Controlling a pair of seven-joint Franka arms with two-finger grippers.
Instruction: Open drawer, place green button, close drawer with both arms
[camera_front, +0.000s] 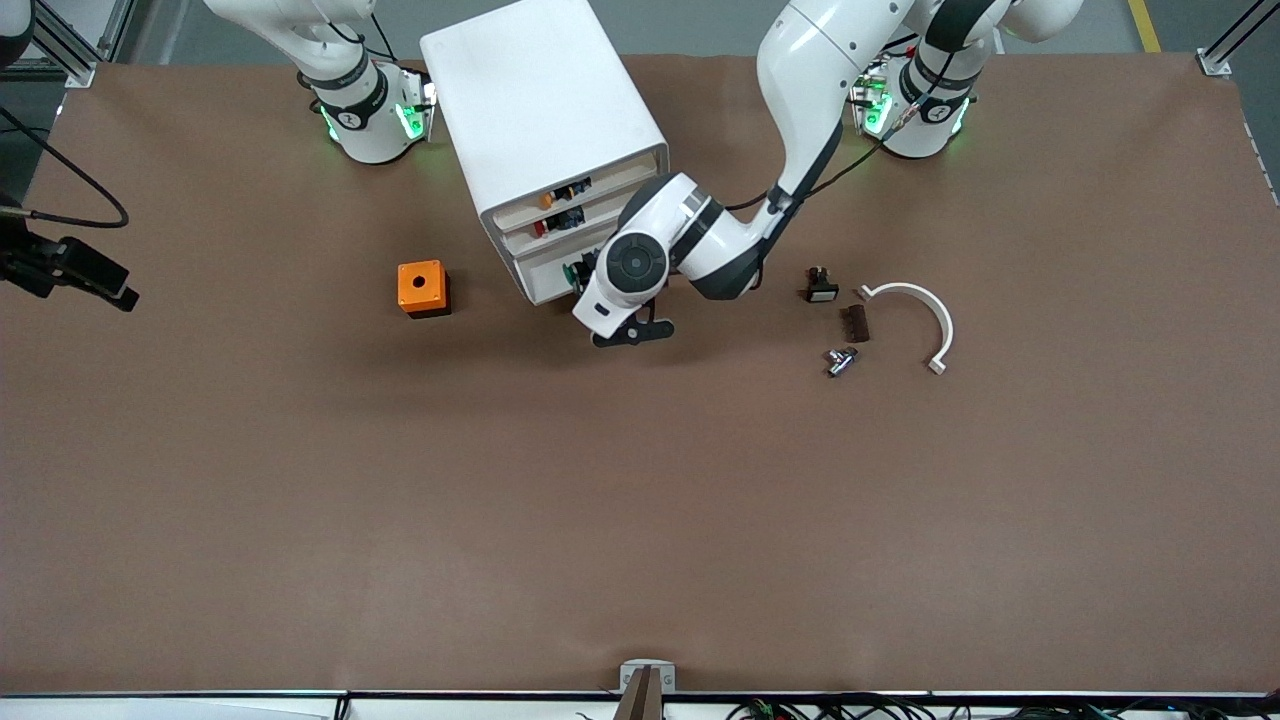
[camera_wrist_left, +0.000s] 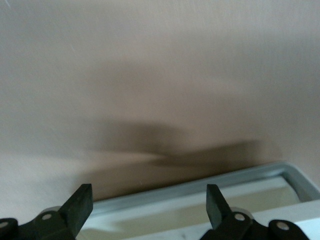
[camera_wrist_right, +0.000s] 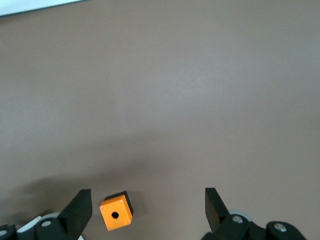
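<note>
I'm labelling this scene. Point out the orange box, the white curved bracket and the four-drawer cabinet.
orange box (camera_front: 420, 285): front view, on its orange top face beside the hole.
white curved bracket (camera_front: 935, 312): front view, on the middle of its arc.
four-drawer cabinet (camera_front: 530, 100): front view, on its plain white top panel.

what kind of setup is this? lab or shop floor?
Likely a robotics lab bench: two bolted-down arms on a brown-covered table, aluminium framing at its corners, and small parts laid out beside a white four-drawer cabinet.
</note>
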